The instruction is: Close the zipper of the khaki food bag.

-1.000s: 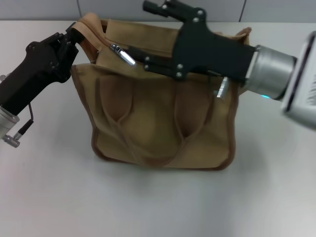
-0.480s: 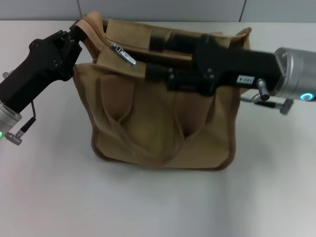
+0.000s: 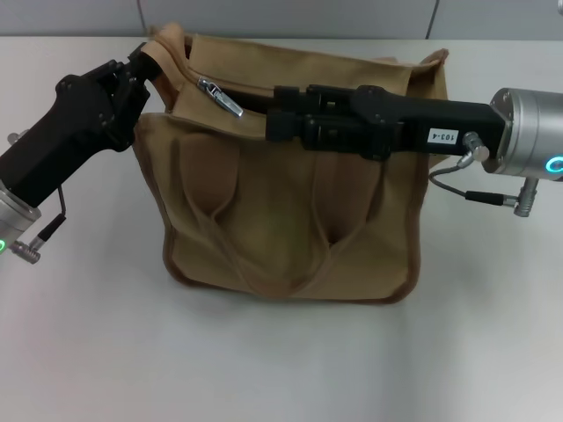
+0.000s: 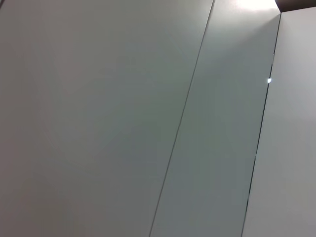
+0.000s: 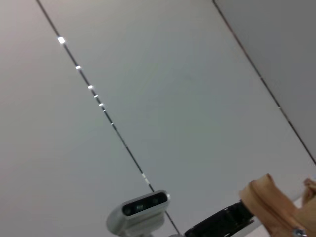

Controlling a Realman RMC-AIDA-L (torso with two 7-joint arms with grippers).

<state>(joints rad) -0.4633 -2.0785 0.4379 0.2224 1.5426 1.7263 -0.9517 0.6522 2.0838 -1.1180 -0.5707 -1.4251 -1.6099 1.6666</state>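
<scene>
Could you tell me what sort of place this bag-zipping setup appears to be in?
Probably an indoor lab or test bench: the khaki food bag sits alone on a plain white table, pale panelled walls stand behind it, and the right wrist view shows a panelled ceiling.

A pale grey table point(image 3: 281, 352) fills the head view. Beyond its far edge stands a grey panelled wall point(image 3: 290, 18) with thin vertical seams. Above the table, both wrist views show a grey panelled ceiling point(image 4: 123, 123) crossed by dark seams.
</scene>
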